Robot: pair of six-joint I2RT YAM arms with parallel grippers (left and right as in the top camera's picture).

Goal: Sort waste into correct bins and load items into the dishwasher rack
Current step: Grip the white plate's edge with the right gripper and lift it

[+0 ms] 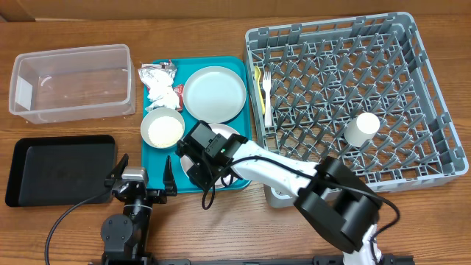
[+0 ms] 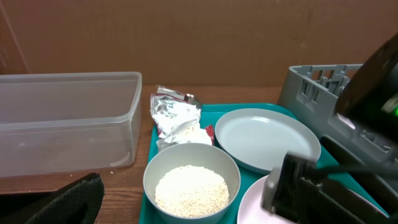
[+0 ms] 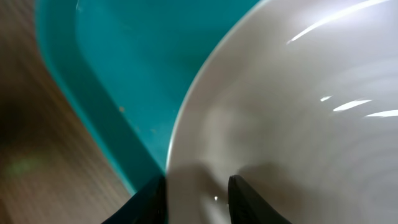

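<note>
My right gripper [image 1: 199, 158] [image 3: 198, 193] is closing on the near-left rim of the white plate [image 1: 229, 133] [image 3: 298, 106], one finger outside the rim and one on the plate's face. The plate lies on the teal tray [image 1: 158, 158]. Further back on the tray are a pale green plate [image 1: 214, 93], a grey bowl [image 1: 148, 118] heaped with rice [image 1: 163, 131], a crumpled napkin [image 1: 158, 92] and a foil wrapper [image 1: 154, 71]. My left gripper [image 1: 143, 180] [image 2: 186, 186] stands open just short of the bowl [image 2: 155, 168]. The rack [image 1: 434, 96] holds the fork [image 1: 268, 99], spoon [image 1: 257, 85] and cup [image 1: 362, 129].
The clear tub [image 1: 73, 50] stands at the back left with the black tray [image 1: 59, 169] in front of it, beside my left arm. The right arm [image 1: 280, 173] reaches across the rack's front left corner. A cardboard wall closes off the back.
</note>
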